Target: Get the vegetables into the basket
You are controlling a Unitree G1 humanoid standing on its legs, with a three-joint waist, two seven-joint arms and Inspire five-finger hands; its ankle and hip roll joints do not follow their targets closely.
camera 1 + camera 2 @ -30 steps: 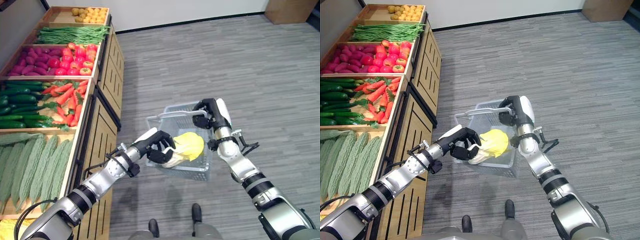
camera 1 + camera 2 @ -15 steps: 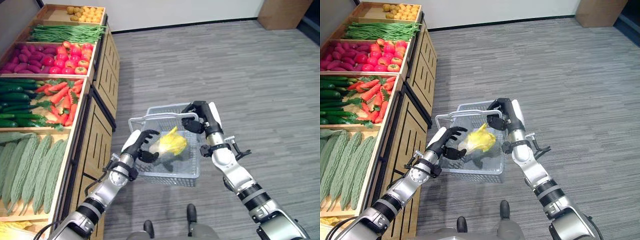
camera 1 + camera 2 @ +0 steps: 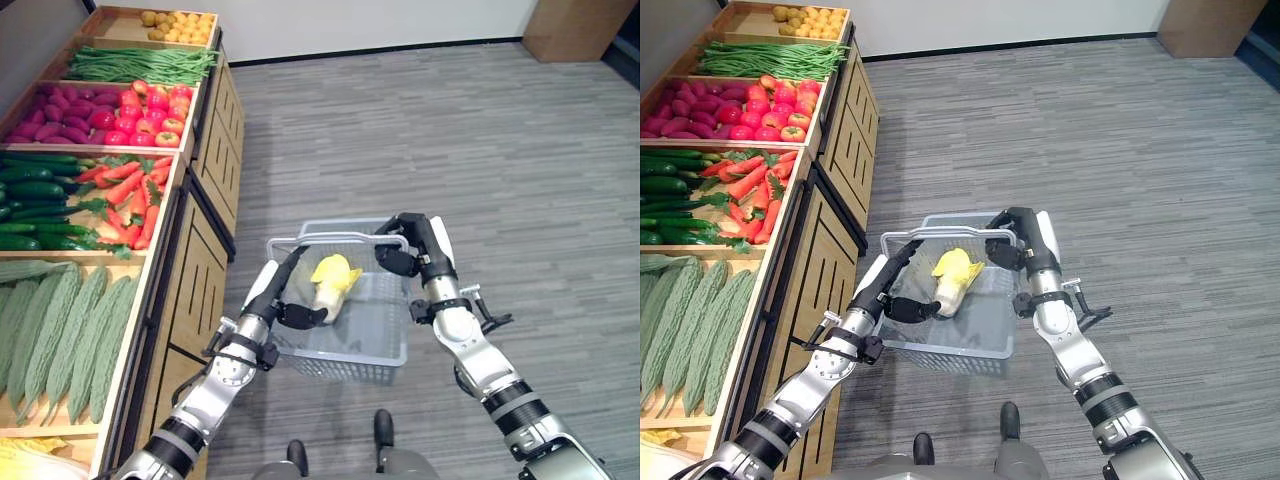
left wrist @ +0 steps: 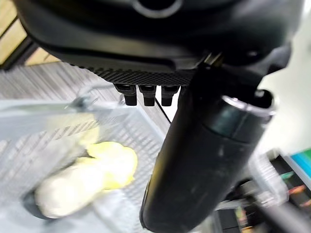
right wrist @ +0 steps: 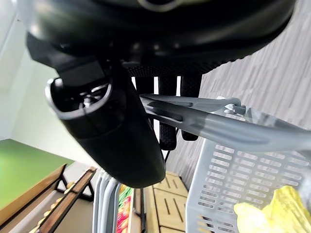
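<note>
While the right hand [image 3: 400, 248] is clenched round the handle [image 3: 335, 238] of the grey basket [image 3: 385, 345], a yellow leafy vegetable [image 3: 332, 277] lies inside the basket, toward its 10 o'clock corner. At the basket's 9 o'clock rim, the left hand [image 3: 283, 296] reaches in with fingers straight and released, its thumb just beside the vegetable's pale stem end. At 9 to 11 o'clock from the basket stands a wooden produce shelf [image 3: 205, 245] of bins: yellow leafy vegetables nearest, then bitter gourds, then cucumbers [image 3: 35, 205] with carrots [image 3: 130, 195], then sweet potatoes [image 3: 55, 115] with tomatoes [image 3: 150, 112], green beans [image 3: 140, 65], and potatoes [image 3: 175, 27] farthest.
</note>
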